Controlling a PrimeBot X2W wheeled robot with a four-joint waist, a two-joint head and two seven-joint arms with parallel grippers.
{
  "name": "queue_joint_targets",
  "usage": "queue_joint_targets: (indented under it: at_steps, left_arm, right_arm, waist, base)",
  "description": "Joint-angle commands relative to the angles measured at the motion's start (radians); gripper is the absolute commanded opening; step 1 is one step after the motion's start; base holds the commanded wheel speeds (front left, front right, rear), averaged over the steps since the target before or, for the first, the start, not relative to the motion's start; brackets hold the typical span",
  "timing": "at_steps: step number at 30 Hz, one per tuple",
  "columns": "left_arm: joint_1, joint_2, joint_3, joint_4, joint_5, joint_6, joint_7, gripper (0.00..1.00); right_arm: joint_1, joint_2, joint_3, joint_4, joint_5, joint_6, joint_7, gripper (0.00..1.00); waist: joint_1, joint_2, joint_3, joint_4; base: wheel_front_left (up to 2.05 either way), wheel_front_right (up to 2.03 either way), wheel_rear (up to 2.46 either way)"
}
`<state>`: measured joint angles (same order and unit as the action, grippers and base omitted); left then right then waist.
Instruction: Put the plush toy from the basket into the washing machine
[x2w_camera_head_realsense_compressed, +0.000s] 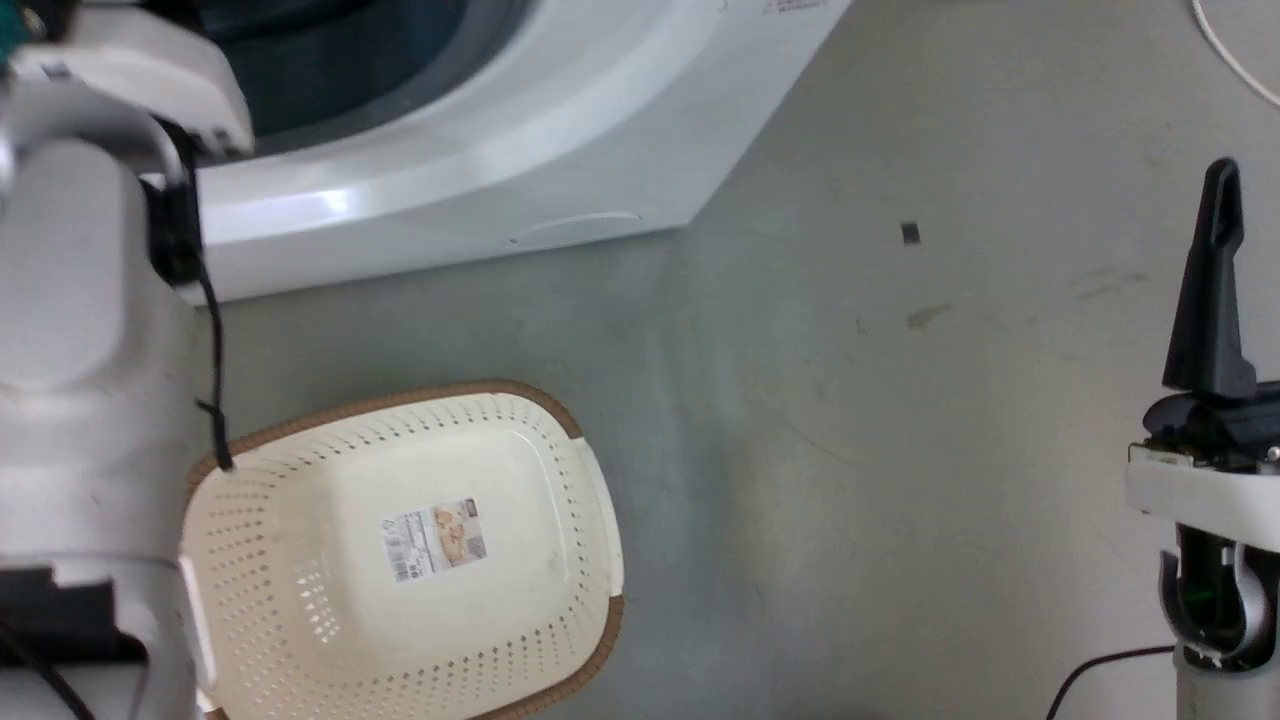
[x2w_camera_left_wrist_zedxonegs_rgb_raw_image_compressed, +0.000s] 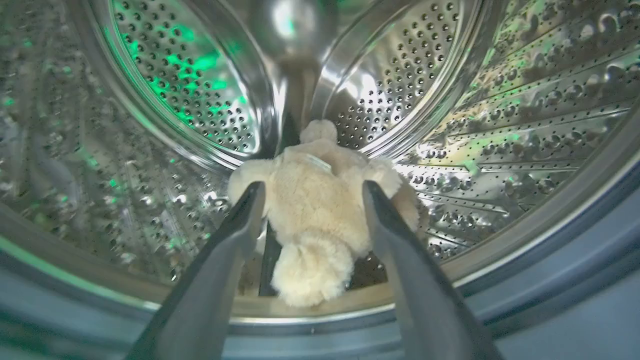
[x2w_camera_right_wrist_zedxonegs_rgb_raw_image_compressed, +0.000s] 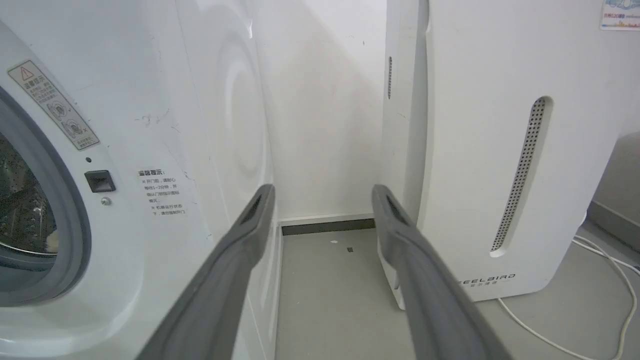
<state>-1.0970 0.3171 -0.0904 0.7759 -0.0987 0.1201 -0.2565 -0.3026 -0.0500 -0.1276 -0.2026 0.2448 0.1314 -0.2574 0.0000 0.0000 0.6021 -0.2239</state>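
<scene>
- Left arm (x2w_camera_head_realsense_compressed: 70, 350): pale forearm at the head view's left edge, reaching up toward the washer opening.
- Washing machine (x2w_camera_head_realsense_compressed: 450, 200): white front-loader, porthole open, standing on the grey floor (x2w_camera_head_realsense_compressed: 900, 450).
- Basket (x2w_camera_head_realsense_compressed: 400, 402): on the floor just before the machine, holding nothing but the label sticker (x2w_camera_head_realsense_compressed: 435, 540) on its bottom.
- Plush toy (x2w_camera_left_wrist_zedxonegs_rgb_raw_image_compressed: 315, 220): lying on the bottom of the steel drum (x2w_camera_left_wrist_zedxonegs_rgb_raw_image_compressed: 190, 75), near its front lip.
- Left gripper (x2w_camera_left_wrist_zedxonegs_rgb_raw_image_compressed: 312, 187): inside the porthole, fingers spread either side of the toy. Contact cannot be told.
- Right gripper (x2w_camera_right_wrist_zedxonegs_rgb_raw_image_compressed: 322, 192): fingers spread, nothing between them, pointing into the gap between the machine and the white appliance (x2w_camera_right_wrist_zedxonegs_rgb_raw_image_compressed: 475, 150).
</scene>
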Motion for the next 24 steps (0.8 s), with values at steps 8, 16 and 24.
queue_joint_targets:
  at_steps: [8,16,24]
  left_arm:
    - [0.273,-0.068,0.008,-0.204,0.007,0.012,-0.005,1.00]
    - [0.491,-0.144,0.024,-0.390,0.020,0.016,-0.005,1.00]
    - [0.698,-0.183,0.046,-0.492,0.045,0.027,-0.005,1.00]
  right_arm:
    - [0.072,0.000,0.008,0.009,-0.043,-0.001,-0.004,1.00]
    - [0.142,0.000,-0.001,0.022,-0.071,-0.001,-0.004,1.00]
    - [0.232,0.000,0.003,0.036,-0.086,-0.001,-0.004,1.00]
  waist:
    - [0.0000,0.0000,-0.159,0.091]
    - [0.0000,0.0000,-0.278,0.153]
    - [0.0000,0.0000,-0.405,0.189]
  base:
    - [0.00,0.00,0.00]
    - [0.00,0.00,0.00]
    - [0.00,0.00,0.00]
